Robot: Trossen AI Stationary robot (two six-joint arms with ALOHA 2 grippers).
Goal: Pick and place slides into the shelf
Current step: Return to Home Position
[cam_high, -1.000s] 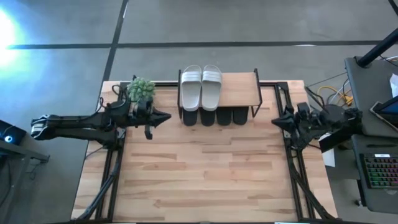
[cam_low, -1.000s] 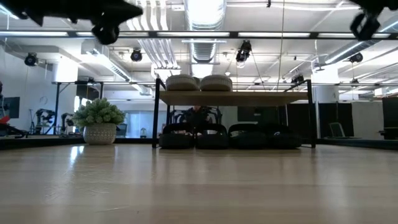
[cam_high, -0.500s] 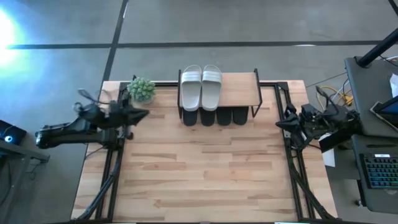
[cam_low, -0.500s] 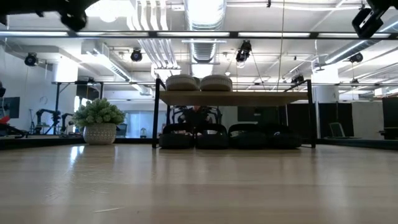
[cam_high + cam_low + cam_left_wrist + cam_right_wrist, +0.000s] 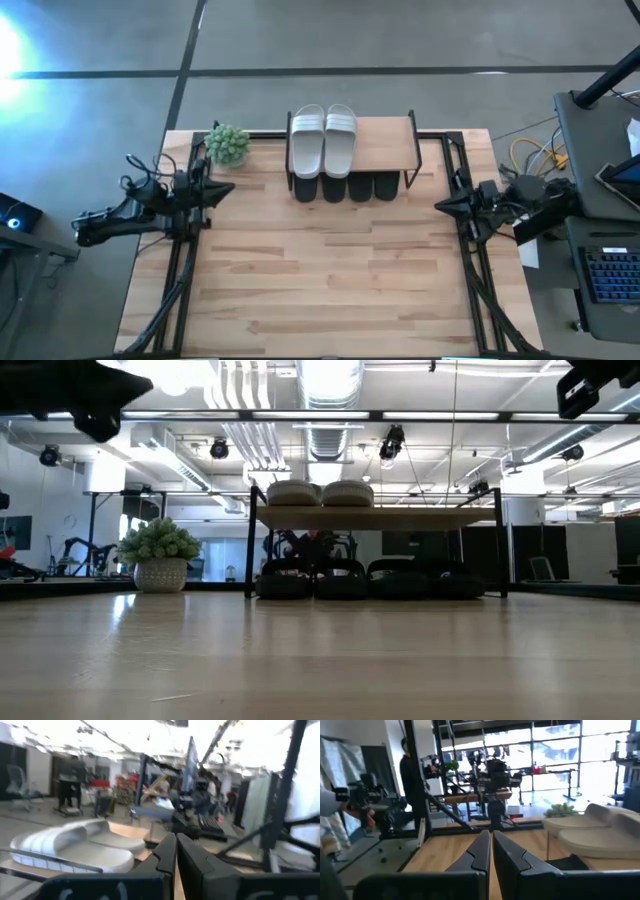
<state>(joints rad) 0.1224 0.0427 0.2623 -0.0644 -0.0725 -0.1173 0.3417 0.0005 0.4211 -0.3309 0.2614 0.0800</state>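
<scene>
The left arm (image 5: 115,212) and right arm (image 5: 525,193) are slim, matte-black jointed links, and thin black cables loop off the left one. The left hand (image 5: 226,187) and right hand (image 5: 441,206) taper into flat, angular black fingers (image 5: 162,860).

The left tool (image 5: 175,840), dark fingers pressed together, faces two light grey wide-strap slides (image 5: 75,845) lying side by side on the light wooden shelf board (image 5: 131,831).
</scene>
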